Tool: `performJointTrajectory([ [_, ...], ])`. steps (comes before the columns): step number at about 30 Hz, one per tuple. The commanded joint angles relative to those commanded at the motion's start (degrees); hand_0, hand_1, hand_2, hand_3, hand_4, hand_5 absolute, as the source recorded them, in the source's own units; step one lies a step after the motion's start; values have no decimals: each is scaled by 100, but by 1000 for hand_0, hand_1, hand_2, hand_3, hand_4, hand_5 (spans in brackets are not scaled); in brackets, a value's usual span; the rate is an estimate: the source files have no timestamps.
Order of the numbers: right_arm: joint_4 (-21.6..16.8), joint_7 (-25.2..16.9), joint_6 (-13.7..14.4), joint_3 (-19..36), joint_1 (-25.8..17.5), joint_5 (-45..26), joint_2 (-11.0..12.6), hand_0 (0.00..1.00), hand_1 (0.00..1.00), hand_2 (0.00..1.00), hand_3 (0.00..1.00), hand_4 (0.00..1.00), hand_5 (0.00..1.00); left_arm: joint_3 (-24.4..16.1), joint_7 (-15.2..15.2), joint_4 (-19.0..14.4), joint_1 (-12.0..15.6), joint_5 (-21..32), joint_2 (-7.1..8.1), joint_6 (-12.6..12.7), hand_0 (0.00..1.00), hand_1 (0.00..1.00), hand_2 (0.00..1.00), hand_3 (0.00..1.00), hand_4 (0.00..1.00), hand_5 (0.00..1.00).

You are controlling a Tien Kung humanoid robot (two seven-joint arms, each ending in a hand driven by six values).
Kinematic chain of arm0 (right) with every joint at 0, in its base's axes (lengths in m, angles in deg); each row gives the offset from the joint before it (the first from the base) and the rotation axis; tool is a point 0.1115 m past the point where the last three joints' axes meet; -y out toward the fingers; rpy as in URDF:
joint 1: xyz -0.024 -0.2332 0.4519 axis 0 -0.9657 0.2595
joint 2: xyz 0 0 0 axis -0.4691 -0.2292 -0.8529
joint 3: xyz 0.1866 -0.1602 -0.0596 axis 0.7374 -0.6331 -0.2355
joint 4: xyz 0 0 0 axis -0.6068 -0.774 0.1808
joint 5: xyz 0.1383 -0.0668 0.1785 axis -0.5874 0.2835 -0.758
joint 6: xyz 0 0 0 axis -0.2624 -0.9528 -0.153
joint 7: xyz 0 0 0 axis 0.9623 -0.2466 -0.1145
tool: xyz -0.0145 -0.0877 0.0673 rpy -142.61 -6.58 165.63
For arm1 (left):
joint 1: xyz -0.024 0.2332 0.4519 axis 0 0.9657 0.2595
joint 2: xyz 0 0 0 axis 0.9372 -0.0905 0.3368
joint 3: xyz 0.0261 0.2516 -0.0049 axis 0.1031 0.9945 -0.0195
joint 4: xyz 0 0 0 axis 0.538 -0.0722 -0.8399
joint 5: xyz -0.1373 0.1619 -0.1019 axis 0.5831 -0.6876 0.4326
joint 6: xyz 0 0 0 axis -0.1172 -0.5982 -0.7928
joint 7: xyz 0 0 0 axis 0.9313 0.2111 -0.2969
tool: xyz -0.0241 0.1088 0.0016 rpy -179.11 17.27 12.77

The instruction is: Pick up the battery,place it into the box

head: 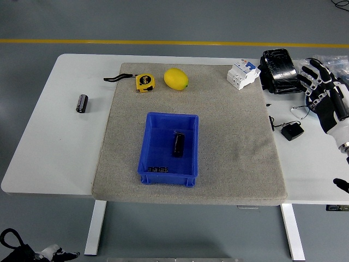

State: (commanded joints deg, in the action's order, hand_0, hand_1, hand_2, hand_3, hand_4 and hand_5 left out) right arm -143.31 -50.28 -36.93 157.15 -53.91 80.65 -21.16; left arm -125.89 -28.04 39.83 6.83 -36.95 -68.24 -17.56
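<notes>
battery [178, 145] lies inside the blue box [154, 164], roughly mid-floor, long axis running near edge to far edge, flat on the bottom. judged from that, the placing looks done; nothing holds it.

box sits on a grey mat [229, 142] that covers the middle of the white surface [52, 147], toward the mat's near edge. likely put there so it stays within easy reach and doesn't slide.

right hand [322, 101] is over the right edge of the surface, well apart from the box. fingers [308, 82] spread and loosely extended, holding nothing, tips pointing toward the far-right corner clutter. reads as a hand parked out of the way.

left hand just visible at the bottom-left edge of the view.

other items, none touching the box: yellow tape measure [144, 82] and lemon [176, 78] along the mat's far edge; white breaker [242, 73] at the mat's far-right corner; black bag-like pack [279, 71] just beyond it; small black adapter [292, 131] with cable near the right edge; a second dark cylinder [82, 102] off the mat near the left edge, possibly another battery, can't confirm.

no person in view.
</notes>
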Motion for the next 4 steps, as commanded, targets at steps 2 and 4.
performJointTrajectory([
  [2, 12, -4, 20, 1, -50, -36, -21, 863, 826, 858, 883, 998, 723, 5, -4, 2, 17, 27, -1, 9, 623, 569, 619, 712, 704, 682],
  [4, 24, -12, 30, -9, -88, -58, -30, 863, 826, 858, 883, 998, 723, -12, -2, 3, 39, 16, -5, 12, 623, 569, 619, 712, 704, 682],
])
